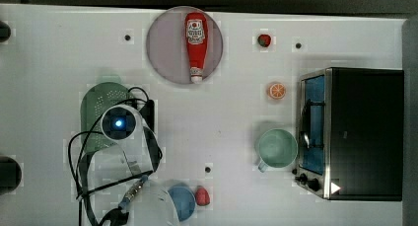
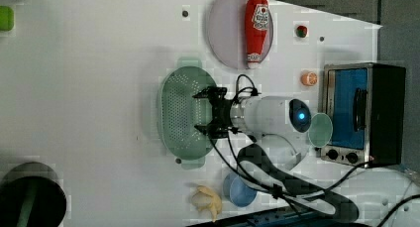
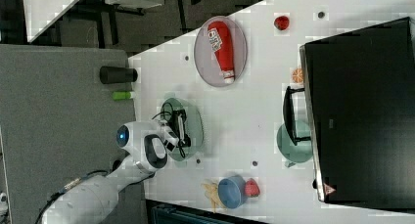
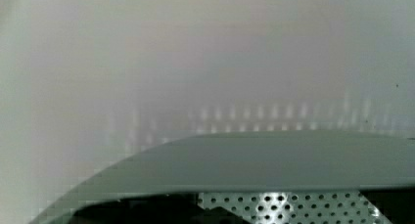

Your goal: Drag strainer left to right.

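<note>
We found the gripper point(image 2: 207, 112) in the middle of the left view, its dark body reaching from the white wrist over the strainer's point(image 2: 181, 113) right-hand rim. Two dark prongs stood apart there, one above the other, but whether they pinched the rim or merely hung over it we could not tell. In the top view the wrist with its blue light covered the strainer point(image 1: 96, 105) at the left of the frame, so the tips stayed hidden to us. In the right view the gripper point(image 3: 180, 128) sat over the strainer point(image 3: 195, 121) left of centre. The wrist view gave us the strainer's point(image 4: 274, 160) pale rim and a patch of its holed inside, close up.

Outward from there, in the top view, the white table point(image 1: 44, 63) carried a ketchup bottle point(image 1: 196, 44) lying on a grey plate point(image 1: 165, 43) at upper centre. A mint-green mug point(image 1: 276, 148) stood at right of centre, just beside the toaster oven point(image 1: 362, 132). An orange slice point(image 1: 276, 91) lay above the mug, and a strawberry point(image 1: 264, 40) higher up. At the bottom edge sat a blue bowl point(image 1: 183, 201), a red piece point(image 1: 202, 196) touching it.
</note>
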Controlling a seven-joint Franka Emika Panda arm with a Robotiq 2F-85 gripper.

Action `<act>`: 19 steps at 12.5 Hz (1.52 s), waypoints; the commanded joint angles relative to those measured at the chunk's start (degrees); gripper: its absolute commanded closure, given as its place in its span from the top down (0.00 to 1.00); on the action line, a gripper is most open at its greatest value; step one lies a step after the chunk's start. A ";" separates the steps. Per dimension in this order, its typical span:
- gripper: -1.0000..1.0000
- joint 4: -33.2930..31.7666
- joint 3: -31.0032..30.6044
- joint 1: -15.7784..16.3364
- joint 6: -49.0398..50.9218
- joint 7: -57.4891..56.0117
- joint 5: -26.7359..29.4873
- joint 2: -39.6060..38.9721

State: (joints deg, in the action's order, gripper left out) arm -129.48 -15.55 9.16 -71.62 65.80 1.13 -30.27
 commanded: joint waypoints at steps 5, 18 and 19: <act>1.00 -1.77 6.66 -0.21 1.31 -3.78 0.22 2.51; 1.00 -8.59 20.08 -2.54 1.70 -17.54 0.16 6.59; 1.00 -8.67 21.41 -2.55 1.72 -19.29 0.13 6.58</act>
State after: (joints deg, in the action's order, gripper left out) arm -138.43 3.44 8.04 -70.78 51.06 1.18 -25.07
